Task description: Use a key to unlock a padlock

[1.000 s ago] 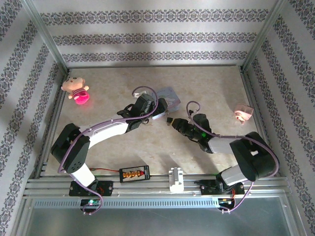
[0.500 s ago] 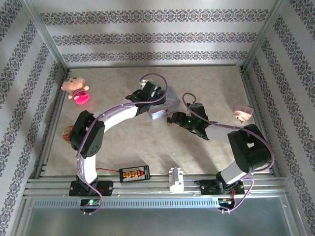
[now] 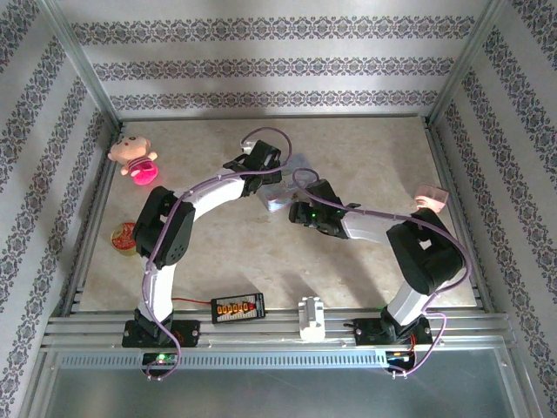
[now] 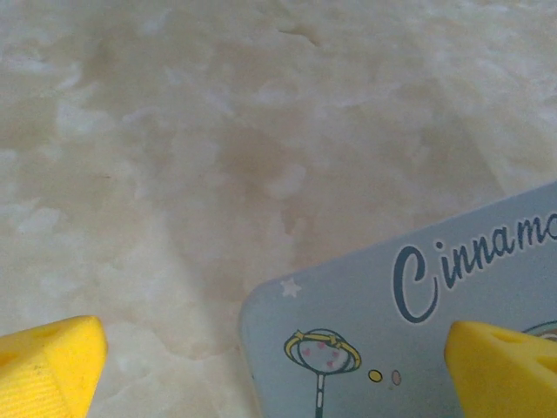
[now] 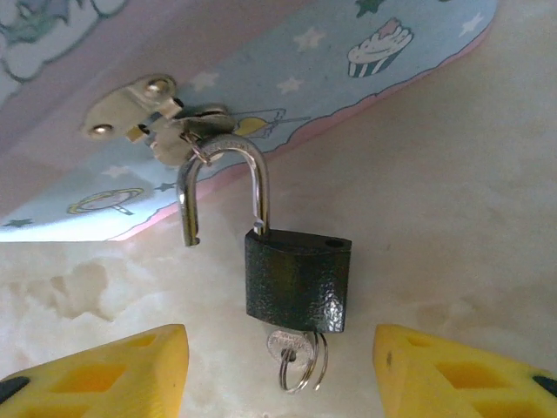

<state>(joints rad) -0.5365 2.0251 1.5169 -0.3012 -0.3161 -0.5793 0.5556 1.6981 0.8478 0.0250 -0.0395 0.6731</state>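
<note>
Padlock: dark grey padlock (image 5: pixel 298 280), hooked by its shackle (image 5: pixel 222 183) through the hasp (image 5: pixel 144 109) on the pale blue tin (image 5: pixel 287 78); one shackle leg is free of the body.
Key: key (image 5: pixel 289 347) sits in the padlock's base, its ring attached.
Right end effector (image 5: pixel 283 379): yellow fingers (image 5: pixel 104 374) spread on either side of the padlock, gripping nothing.
Left end effector (image 4: pixel 278 366): spread wide over the tin's corner and the bench (image 4: pixel 174 174), empty.

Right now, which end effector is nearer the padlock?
Right. The right end effector faces the padlock, fingers open either side. The left end effector is open over a corner of the tin.
</note>
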